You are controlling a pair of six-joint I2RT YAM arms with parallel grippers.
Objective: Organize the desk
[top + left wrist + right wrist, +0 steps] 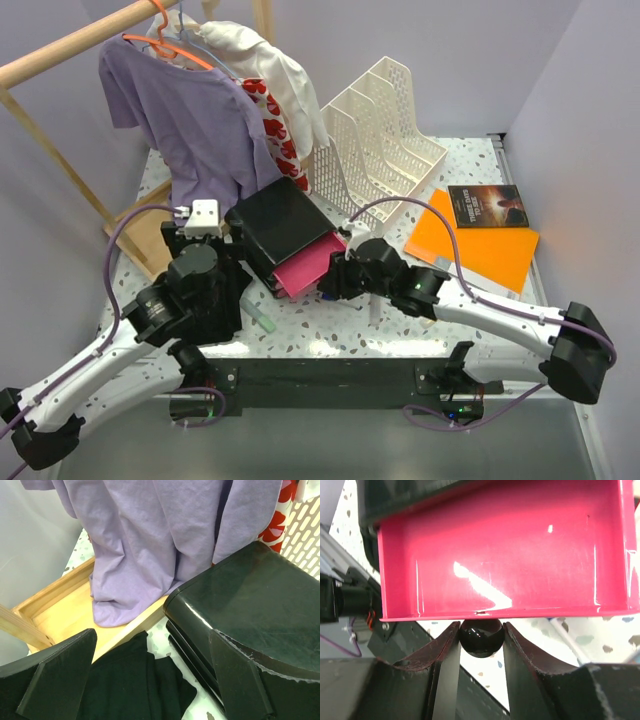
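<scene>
We see the desk (468, 165), a white speckled tabletop, filling the middle of the top view, with both arms reaching over it from its near edge. At its far left stands a wooden clothes rack (60, 48) carrying a purple T-shirt (200, 120) on an orange hanger; the shirt's hem hangs down into the rack's light wooden base (65, 605). To the right of the clothes, a cream slotted file organizer (385, 130) sits at the back of the desk. In front of it we find a black drawer unit (275, 220) whose pink drawer (308, 265) is pulled out toward the arms and looks empty inside. An orange folder (490, 255) lies flat at the right, with a dark book (487, 205) on its far corner.

The right gripper (481, 627) is closed around the drawer's round black knob (481, 636), a finger pressing on each side. The left gripper (152, 635) hangs just left of the drawer unit with its fingers spread wide, gripping nothing.
</scene>
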